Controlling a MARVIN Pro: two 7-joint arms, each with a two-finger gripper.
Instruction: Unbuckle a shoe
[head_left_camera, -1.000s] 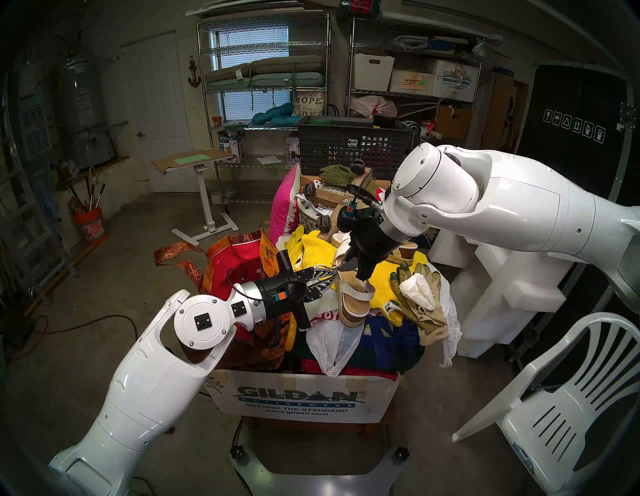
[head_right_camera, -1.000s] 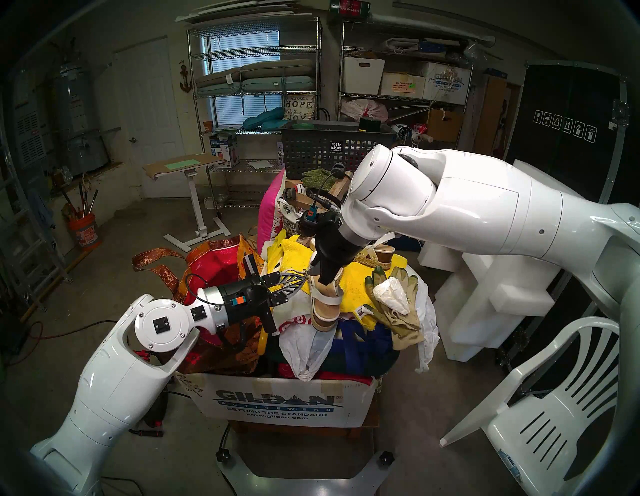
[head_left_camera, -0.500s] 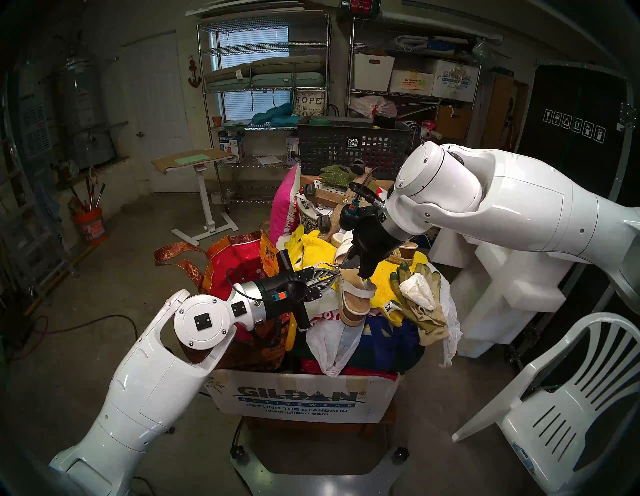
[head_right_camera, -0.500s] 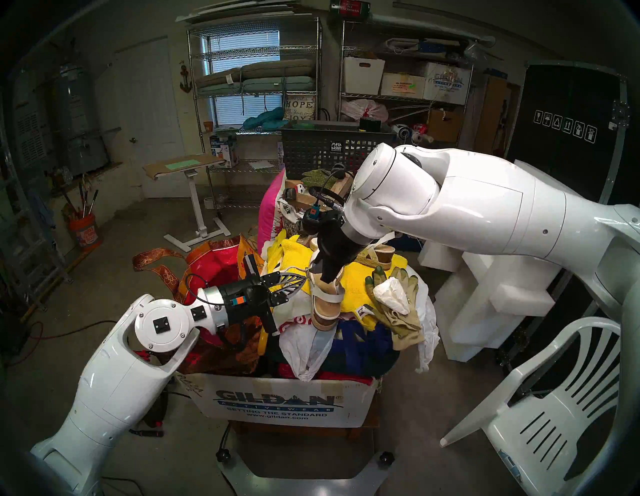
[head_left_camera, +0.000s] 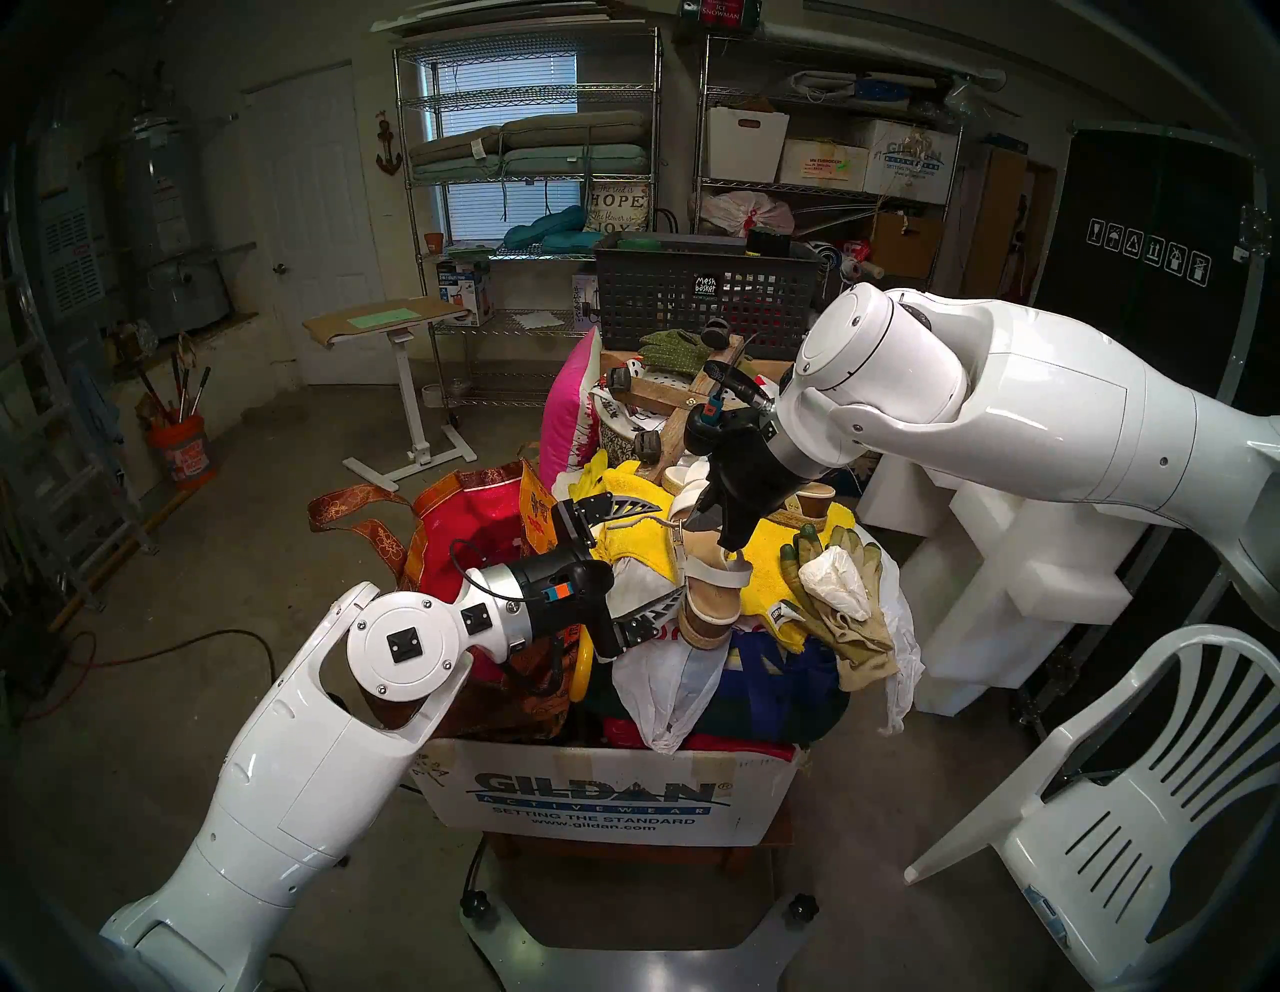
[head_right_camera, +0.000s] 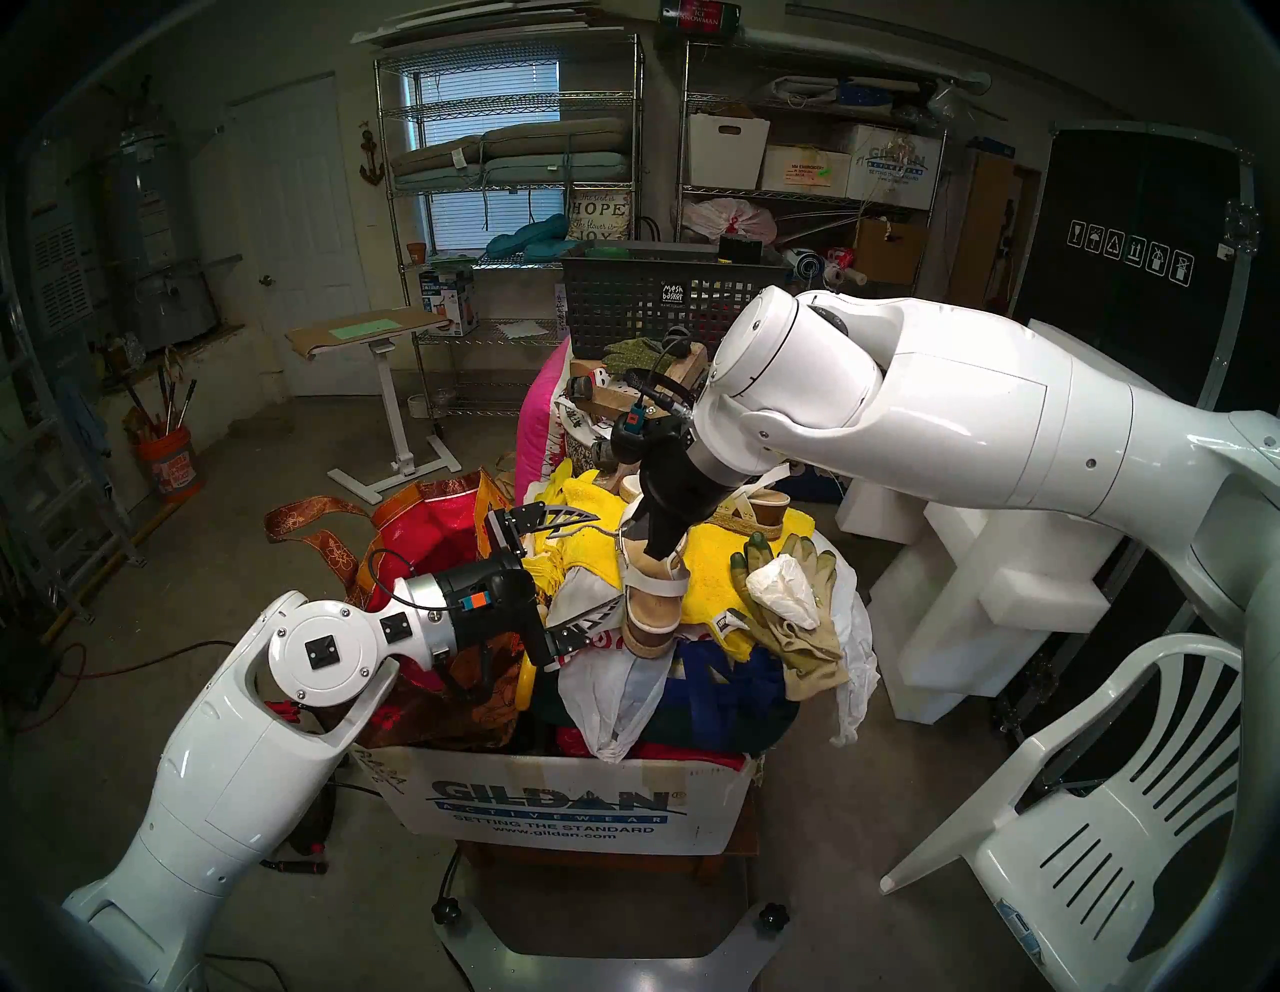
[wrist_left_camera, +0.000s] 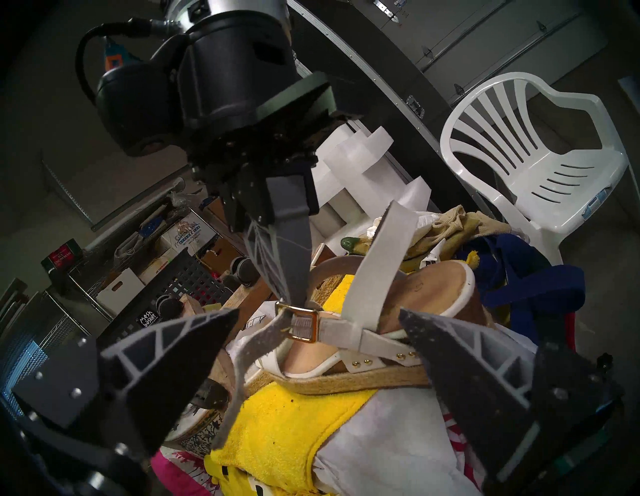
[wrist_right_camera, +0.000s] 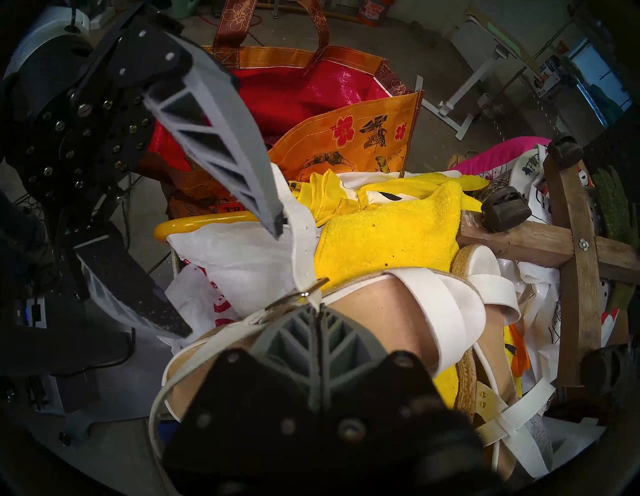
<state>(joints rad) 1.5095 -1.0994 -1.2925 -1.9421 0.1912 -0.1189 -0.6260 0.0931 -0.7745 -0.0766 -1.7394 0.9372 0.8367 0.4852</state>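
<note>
Wide gap between left pincer (wrist_left_camera: 318, 332) fingers, right pincer (wrist_left_camera: 289, 294) blocking above buckle (wrist_left_camera: 304, 325), loose strap (wrist_left_camera: 242, 374) dangling across

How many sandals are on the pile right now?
2. The sandal being worked sits at the pile's front, under the right gripper. Its twin sandal lies behind, mostly hidden by that gripper. Others may be buried.

The left arm (head_left_camera: 291, 748) reached up from the lower left, its wrist level. The left gripper (head_left_camera: 661, 554) had its jaws spread wide, one finger high and one low. The right arm (head_left_camera: 1039, 415) came in from the right, its wrist angled downward. The right gripper (wrist_left_camera: 291, 301) pointed down with its jaws pressed together at the tips.
</note>
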